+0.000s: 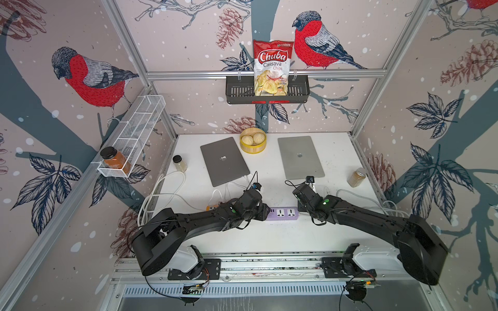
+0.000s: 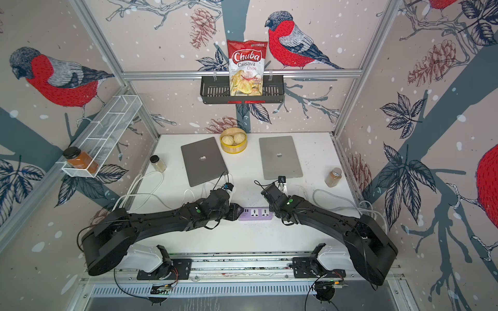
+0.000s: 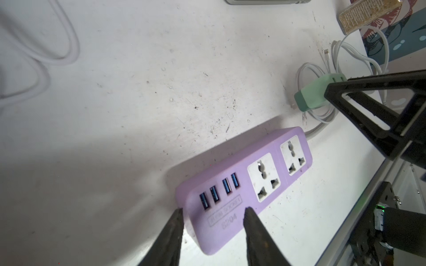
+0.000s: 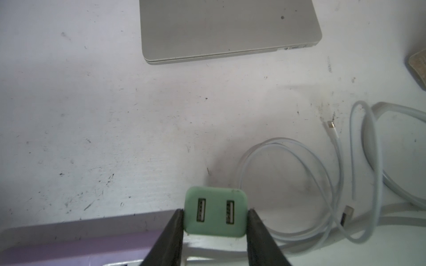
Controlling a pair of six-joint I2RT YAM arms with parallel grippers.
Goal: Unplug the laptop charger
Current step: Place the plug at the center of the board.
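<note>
Right wrist: right pincer [image 4: 216,210] clamps green charger [image 4: 215,195], arm outstretched.

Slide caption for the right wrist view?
Right gripper clamps a green two-port USB adapter near the purple power strip, with a closed silver laptop and loose white cable beyond.

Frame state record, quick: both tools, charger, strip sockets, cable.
left tool: straddles the USB end of the purple power strip, not yet clamped on it
right tool: shut on the green USB charger, held clear of the strip
strip sockets: both empty
charger ports: both empty
white cable: lying loose, both ends free
task status: charger looks unplugged from the strip
</note>
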